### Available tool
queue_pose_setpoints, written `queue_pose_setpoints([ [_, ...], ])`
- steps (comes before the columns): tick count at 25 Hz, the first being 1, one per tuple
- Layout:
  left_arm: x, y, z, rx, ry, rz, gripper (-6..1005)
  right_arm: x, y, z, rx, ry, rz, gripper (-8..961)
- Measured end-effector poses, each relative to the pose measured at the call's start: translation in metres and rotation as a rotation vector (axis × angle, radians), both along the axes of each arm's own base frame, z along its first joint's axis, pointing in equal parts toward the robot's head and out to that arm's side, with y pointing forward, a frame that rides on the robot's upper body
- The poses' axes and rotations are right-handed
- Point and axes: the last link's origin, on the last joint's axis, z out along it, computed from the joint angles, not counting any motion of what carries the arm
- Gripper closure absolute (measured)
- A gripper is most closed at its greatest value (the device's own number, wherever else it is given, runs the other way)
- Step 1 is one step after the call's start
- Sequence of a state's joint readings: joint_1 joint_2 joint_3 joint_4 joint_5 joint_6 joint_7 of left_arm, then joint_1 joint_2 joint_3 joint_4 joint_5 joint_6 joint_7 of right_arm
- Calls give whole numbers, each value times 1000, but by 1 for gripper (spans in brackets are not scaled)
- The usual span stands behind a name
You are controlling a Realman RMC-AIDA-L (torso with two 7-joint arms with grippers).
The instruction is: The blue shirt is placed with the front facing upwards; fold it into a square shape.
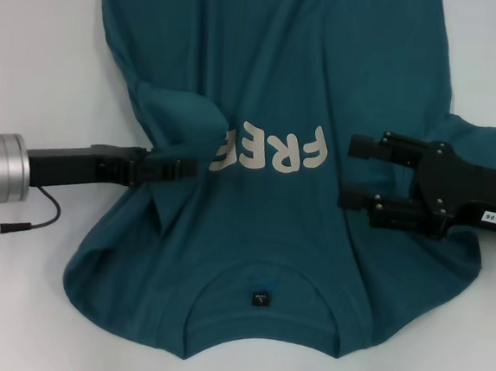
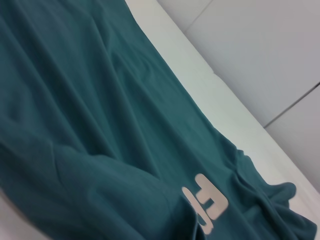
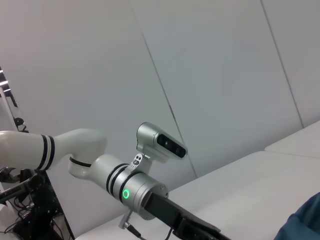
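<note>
Seeing blue shirt [image 1: 273, 92] lengthwise, collar toward us; our left gripper [image 1: 189, 168] pinching folded sleeve, right gripper [image 1: 353, 173] jaws apart.

1. The blue shirt [image 1: 309, 78] is lying spread on the desk [image 1: 35, 37], its collar end nearest the robot and its hem end running off the far edge of the head view.
2. The shirt's left sleeve is lying folded inward over the chest, covering the end of the lettering [image 1: 277, 151] — the right sleeve is lying spread out toward the right.
3. The left gripper [image 1: 180, 167] is reaching in from the left, its fingers lying at that folded sleeve's edge.
4. The right gripper [image 1: 358, 172] is hovering over the shirt's right side — just beside the lettering, with its fingers spread apart.
</note>
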State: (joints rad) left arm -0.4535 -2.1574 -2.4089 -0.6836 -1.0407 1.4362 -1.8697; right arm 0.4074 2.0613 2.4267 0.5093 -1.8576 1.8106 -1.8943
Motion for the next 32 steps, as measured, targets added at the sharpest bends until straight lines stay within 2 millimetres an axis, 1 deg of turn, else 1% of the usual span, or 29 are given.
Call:
queue_pose_setpoints([
  [8,-6,3,14,43,29,1,263,0,0,0,-1,1,0,124],
  [16,-7,4,21,49,34,-4,264,0,-1,0,-1,1,-1,125],
  [32,10,-7,8,-37,-35,-60,266,2,-2,0,-2,3,-6,126],
])
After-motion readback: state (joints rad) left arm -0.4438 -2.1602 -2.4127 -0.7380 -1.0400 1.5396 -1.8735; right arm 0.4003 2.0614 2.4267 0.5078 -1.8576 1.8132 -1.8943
